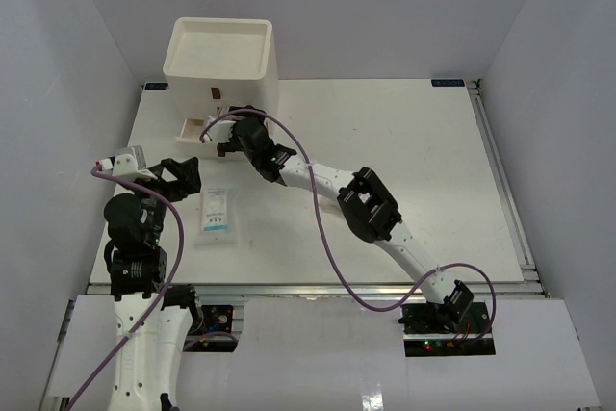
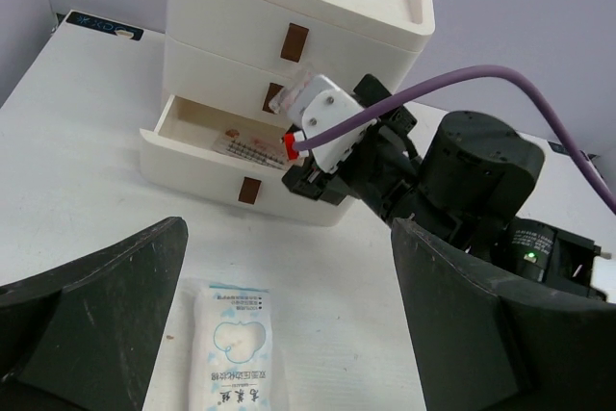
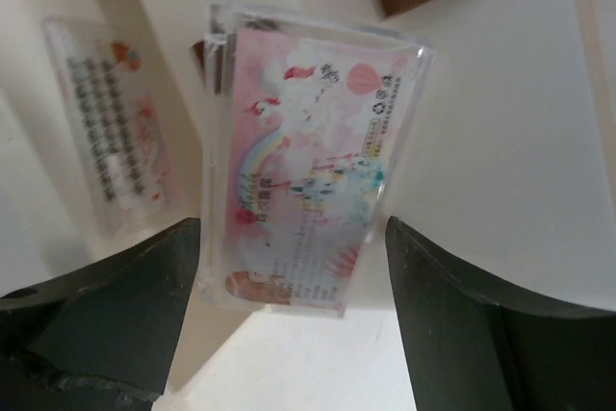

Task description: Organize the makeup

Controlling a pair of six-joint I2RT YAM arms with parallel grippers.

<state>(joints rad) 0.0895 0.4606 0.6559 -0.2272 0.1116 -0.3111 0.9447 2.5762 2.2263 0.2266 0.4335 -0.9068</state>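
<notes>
We find print on four things, yet none of it reads. The white-blue sachet pack (image 2: 234, 355) on the surface (image 2: 77, 180) carries blue Chinese characters, too small to make out. The pink-white packet (image 3: 308, 161) shows a unicorn, a rainbow and blurred fine print. The clear packet (image 3: 106, 113) in the drawer (image 2: 192, 166) bears rows of illegible dark lettering. A blue sticker (image 2: 96, 26) at the surface's far edge has unreadable white marks

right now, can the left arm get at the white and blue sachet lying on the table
Probably yes: the open left hand hangs close by the sachet, which lies flat and uncovered; the right arm is away at the open drawer.
</notes>
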